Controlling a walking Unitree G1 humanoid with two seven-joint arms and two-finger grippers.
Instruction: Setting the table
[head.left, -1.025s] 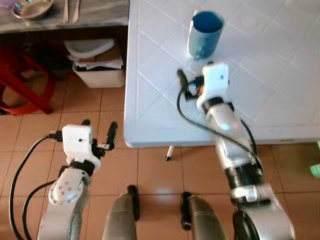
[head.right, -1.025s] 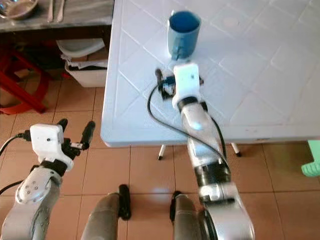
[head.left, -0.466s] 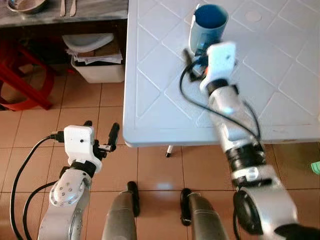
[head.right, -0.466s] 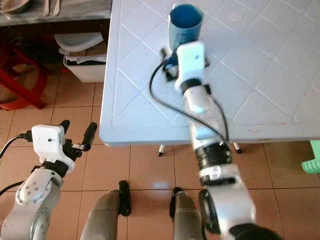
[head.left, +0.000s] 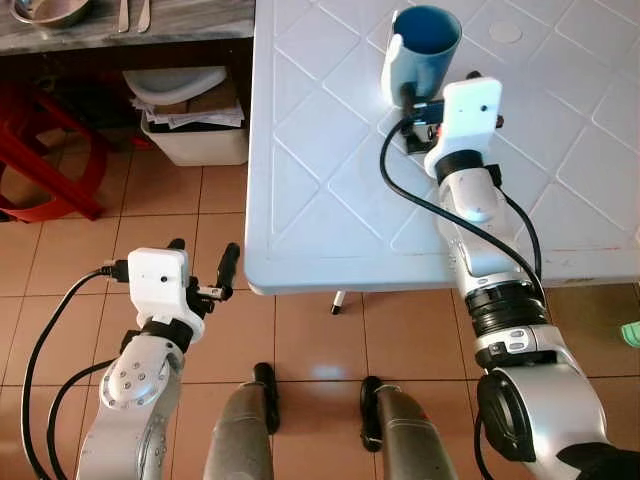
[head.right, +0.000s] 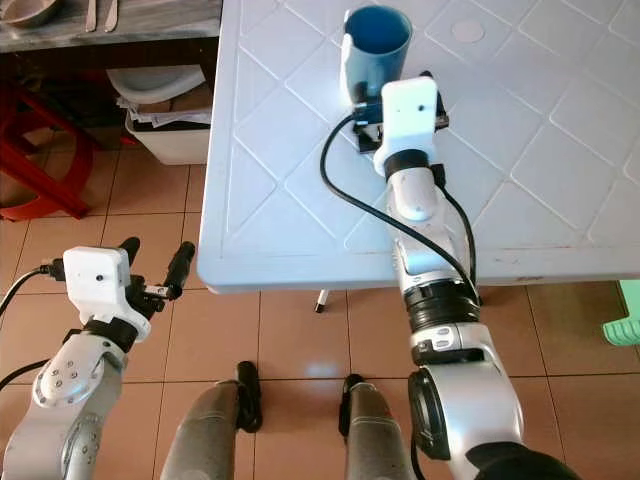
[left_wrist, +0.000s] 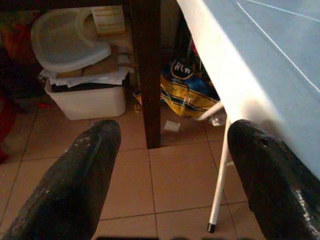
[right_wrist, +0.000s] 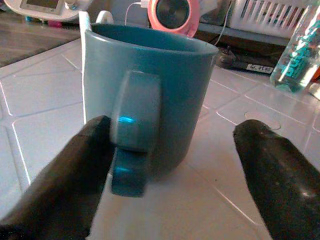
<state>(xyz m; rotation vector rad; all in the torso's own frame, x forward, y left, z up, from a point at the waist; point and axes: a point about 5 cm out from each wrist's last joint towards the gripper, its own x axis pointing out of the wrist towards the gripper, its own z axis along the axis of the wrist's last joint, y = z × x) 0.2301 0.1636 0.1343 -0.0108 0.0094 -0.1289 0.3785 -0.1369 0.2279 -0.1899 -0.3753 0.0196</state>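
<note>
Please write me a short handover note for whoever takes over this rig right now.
Right gripper: open, over the white table, fingers either side of the blue mug, its handle facing the wrist; no grip yet.
Left gripper: open, idle, low beside the table's edge over the tiled floor.
Mug: upright on the table, near its left edge.
Bowl and cutlery: on the grey side counter at far left, not yet brought over.
Done: reach to the mug.
Left: probably grasp the mug and place it, then fetch the rest.

Head eyes look down; right wrist faces mug (right_wrist: 150, 105) closely.
</note>
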